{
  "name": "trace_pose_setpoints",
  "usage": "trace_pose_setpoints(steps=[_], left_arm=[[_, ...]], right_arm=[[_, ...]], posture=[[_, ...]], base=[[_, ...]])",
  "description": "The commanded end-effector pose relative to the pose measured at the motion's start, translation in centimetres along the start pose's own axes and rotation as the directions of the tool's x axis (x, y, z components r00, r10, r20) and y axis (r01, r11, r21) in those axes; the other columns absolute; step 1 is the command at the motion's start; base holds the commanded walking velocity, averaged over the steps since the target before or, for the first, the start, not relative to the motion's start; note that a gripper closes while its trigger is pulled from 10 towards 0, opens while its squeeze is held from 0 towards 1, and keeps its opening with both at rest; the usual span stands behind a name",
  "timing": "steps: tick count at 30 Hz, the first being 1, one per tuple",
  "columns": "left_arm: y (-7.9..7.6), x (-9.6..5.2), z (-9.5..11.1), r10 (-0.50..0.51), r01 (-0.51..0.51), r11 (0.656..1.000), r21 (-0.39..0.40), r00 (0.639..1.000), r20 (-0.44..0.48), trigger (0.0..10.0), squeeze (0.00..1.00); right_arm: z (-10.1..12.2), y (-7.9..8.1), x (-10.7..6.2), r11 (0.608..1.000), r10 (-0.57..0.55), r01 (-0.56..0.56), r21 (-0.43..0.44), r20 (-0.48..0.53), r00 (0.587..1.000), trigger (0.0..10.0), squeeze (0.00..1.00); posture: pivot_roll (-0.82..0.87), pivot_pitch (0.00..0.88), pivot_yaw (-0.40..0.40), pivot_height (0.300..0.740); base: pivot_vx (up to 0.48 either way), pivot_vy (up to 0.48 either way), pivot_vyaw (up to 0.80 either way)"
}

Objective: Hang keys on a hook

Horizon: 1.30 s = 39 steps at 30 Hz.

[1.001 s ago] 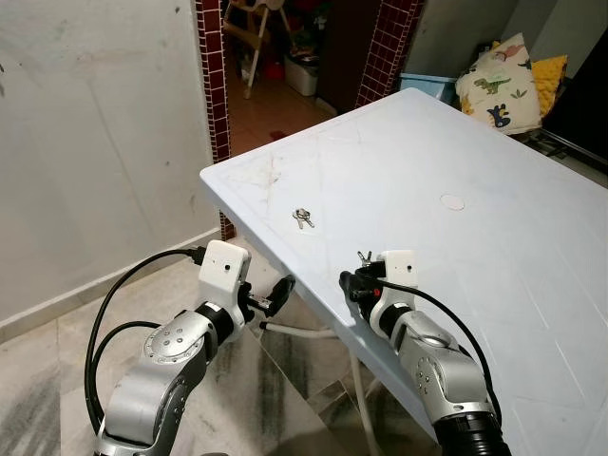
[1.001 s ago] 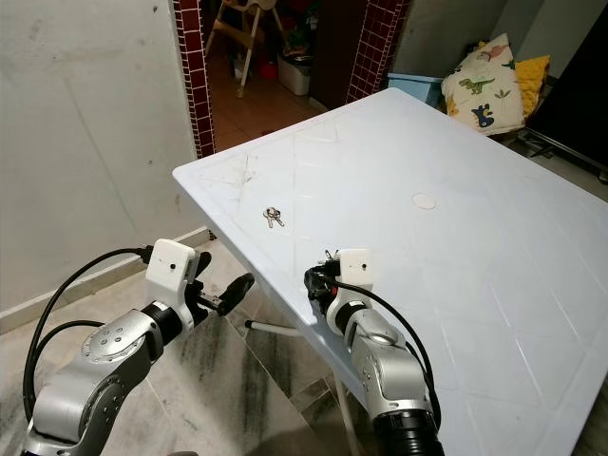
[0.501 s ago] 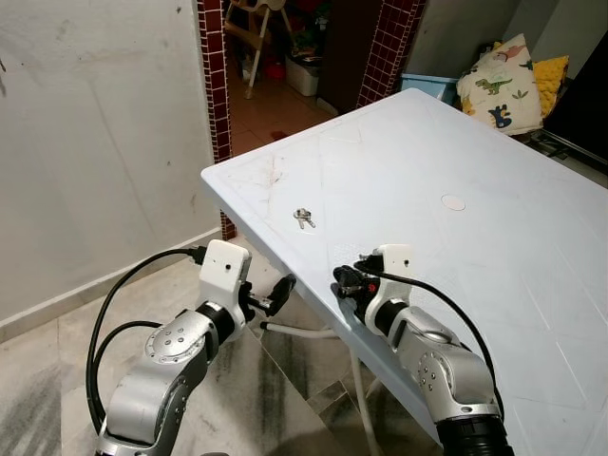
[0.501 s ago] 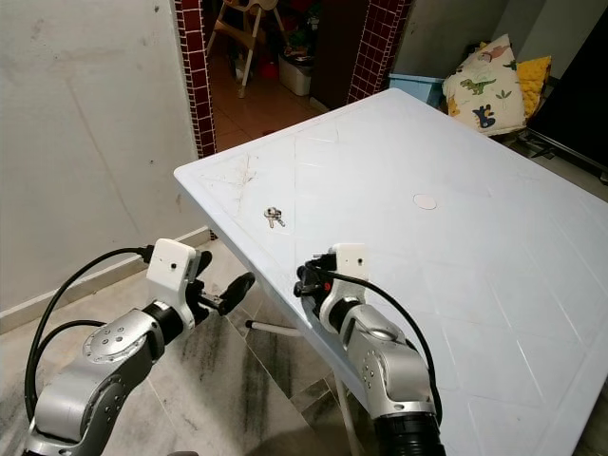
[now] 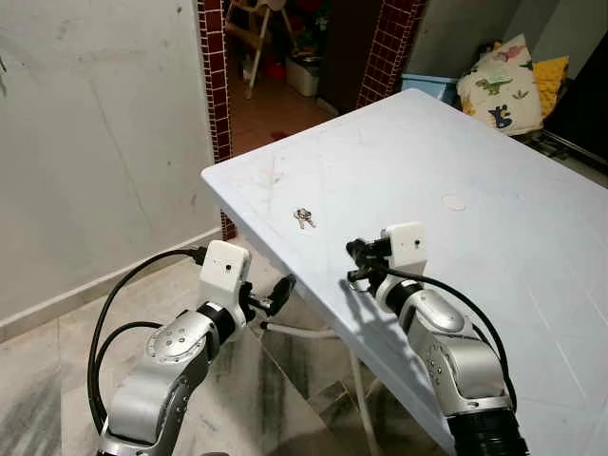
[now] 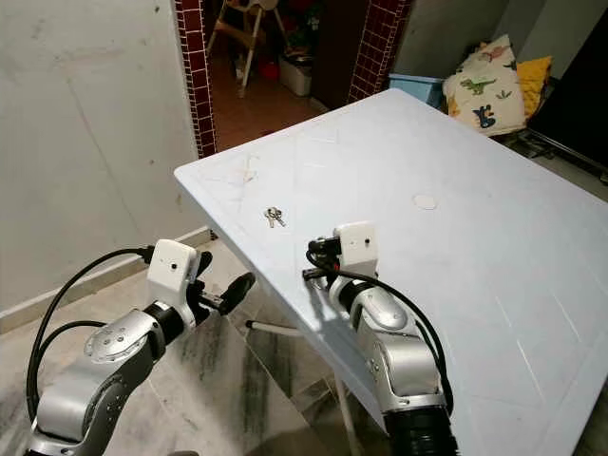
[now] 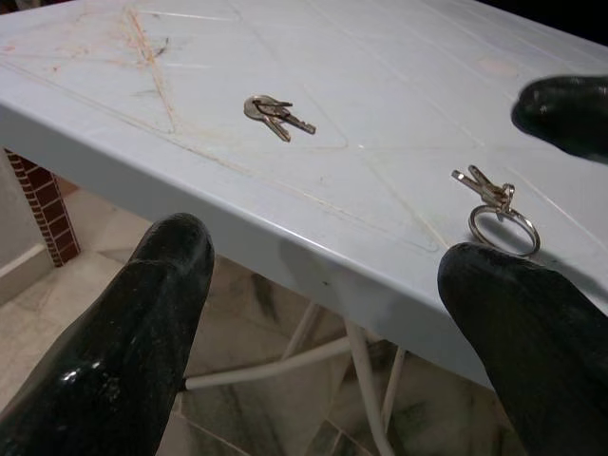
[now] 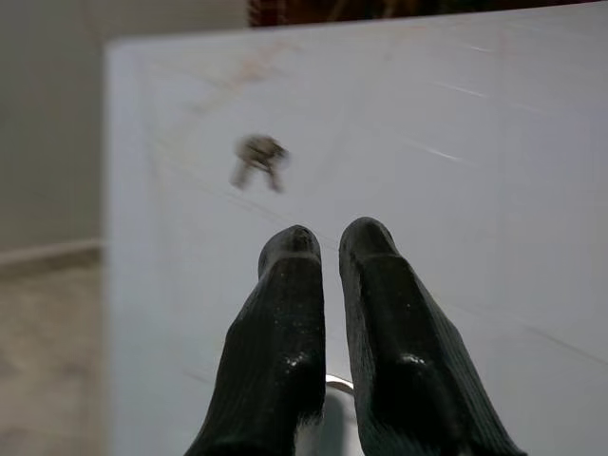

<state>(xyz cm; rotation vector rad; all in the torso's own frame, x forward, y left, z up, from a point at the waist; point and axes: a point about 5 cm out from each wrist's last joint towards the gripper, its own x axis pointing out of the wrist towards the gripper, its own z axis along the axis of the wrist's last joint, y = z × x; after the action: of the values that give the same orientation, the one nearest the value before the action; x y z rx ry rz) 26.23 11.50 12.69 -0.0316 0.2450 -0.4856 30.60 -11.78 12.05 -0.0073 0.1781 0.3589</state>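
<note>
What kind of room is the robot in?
Probably a lived-in home: a big pale blue plastic table holding a small bunch of metal keys, a dinosaur-print cushion, and a red-tiled doorway beyond.

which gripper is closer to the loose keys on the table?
Right. The right gripper hangs over the table, just short of the keys; the left gripper sits off the table edge.

The right wrist view blurs the keys [image 8: 258,158], and pincer fingers [image 8: 275,351] hide the ring [image 8: 338,384].

Pale blue plastic table [image 5: 494,237] filling right of frame, small bunch of keys [image 5: 303,218] lying near its left corner, round cap [image 5: 454,202] mid-surface
</note>
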Motion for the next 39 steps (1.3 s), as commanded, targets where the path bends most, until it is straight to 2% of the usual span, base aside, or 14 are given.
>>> trace_pose_setpoints(steps=[1,2,3,7,8,11,19,20,25,26,33,34,35,39], left_arm=[[-0.2,0.2,0.0,-0.001,0.001,1.000,0.007,1.000,0.002,10.0,0.00],[-0.3,0.1,0.0,-0.001,0.001,1.000,0.006,1.000,0.001,10.0,0.00],[-0.2,0.1,-0.1,0.001,-0.001,1.000,0.005,1.000,0.000,10.0,0.00],[-0.2,0.1,-0.1,0.003,-0.003,1.000,0.004,1.000,0.000,10.0,0.00],[-0.3,0.1,-0.1,0.003,-0.003,1.000,0.004,1.000,0.001,10.0,0.00],[-0.2,0.0,-0.1,0.005,-0.005,1.000,0.002,1.000,0.002,10.0,0.00],[-0.4,0.1,-0.1,0.008,-0.008,1.000,-0.002,1.000,0.006,10.0,0.00],[-0.4,0.1,-0.1,0.009,-0.009,1.000,-0.002,1.000,0.006,10.0,0.00],[-0.3,0.1,-0.1,0.011,-0.011,1.000,-0.002,1.000,0.006,10.0,0.00],[-0.3,0.1,-0.1,0.010,-0.010,1.000,-0.001,1.000,0.006,10.0,0.00],[-0.3,0.1,0.0,0.008,-0.008,1.000,0.003,1.000,0.006,10.0,0.00],[-0.3,0.1,0.0,0.008,-0.008,1.000,0.003,1.000,0.006,10.0,0.00],[-0.3,0.1,0.0,0.008,-0.008,1.000,0.004,1.000,0.005,10.0,0.00],[-0.2,0.2,0.1,0.007,-0.007,1.000,0.007,1.000,0.006,10.0,0.00]], right_arm=[[-0.6,-0.4,-0.1,0.999,-0.023,0.022,-0.026,-0.021,1.000,10.0,1.00],[-0.9,-0.6,-0.1,0.999,-0.033,0.032,-0.037,-0.032,0.999,10.0,0.84],[-1.5,-1.1,0.0,0.998,-0.063,0.061,-0.032,-0.058,0.996,10.0,0.29],[-2.1,-1.7,0.1,0.993,-0.099,0.094,-0.066,-0.080,0.992,10.0,0.33],[-2.3,-1.8,0.1,0.993,-0.108,0.103,-0.058,-0.084,0.991,10.0,0.67],[-2.8,-1.8,0.3,0.992,-0.116,0.111,-0.059,-0.096,0.989,10.0,0.73],[-3.1,-1.5,0.5,0.993,-0.104,0.098,-0.067,-0.095,0.990,10.0,0.31],[-3.0,-1.5,0.5,0.993,-0.108,0.102,-0.064,-0.093,0.990,10.0,1.00],[-3.1,-1.4,0.6,0.992,-0.113,0.107,-0.068,-0.089,0.990,10.0,0.98],[-3.2,-1.3,0.7,0.992,-0.115,0.109,-0.067,-0.092,0.989,10.0,0.00],[-3.9,-0.9,0.8,0.991,-0.126,0.121,-0.050,-0.112,0.986,10.0,0.00],[-4.1,-0.8,0.7,0.990,-0.135,0.130,-0.048,-0.121,0.983,3.4,0.00],[-4.4,-0.8,0.8,0.990,-0.140,0.136,-0.042,-0.126,0.982,0.0,0.00],[-4.8,-0.8,0.9,0.988,-0.152,0.150,-0.031,-0.136,0.979,0.0,0.00]], posture=[[0.25,0.027,-0.113,0.740],[0.25,0.029,-0.114,0.740],[0.25,0.029,-0.114,0.740],[0.25,0.030,-0.116,0.740],[0.25,0.030,-0.118,0.740],[0.25,0.028,-0.120,0.740],[0.25,0.032,-0.129,0.740],[0.25,0.035,-0.129,0.740],[0.25,0.033,-0.129,0.740],[0.25,0.033,-0.129,0.740],[0.25,0.027,-0.123,0.740],[0.25,0.026,-0.122,0.740],[0.25,0.028,-0.121,0.740],[0.25,0.030,-0.121,0.740]], base=[[0.000,0.000,0.00],[0.000,0.000,0.00],[0.000,0.000,0.00],[0.000,0.000,0.00],[0.000,0.000,0.00],[0.000,0.000,0.00],[0.000,0.000,0.00],[0.000,0.000,0.00],[0.000,0.000,0.00],[0.000,0.000,0.00],[0.000,0.000,0.00],[0.000,0.000,0.00],[0.000,0.000,0.00],[0.000,0.000,0.00]])
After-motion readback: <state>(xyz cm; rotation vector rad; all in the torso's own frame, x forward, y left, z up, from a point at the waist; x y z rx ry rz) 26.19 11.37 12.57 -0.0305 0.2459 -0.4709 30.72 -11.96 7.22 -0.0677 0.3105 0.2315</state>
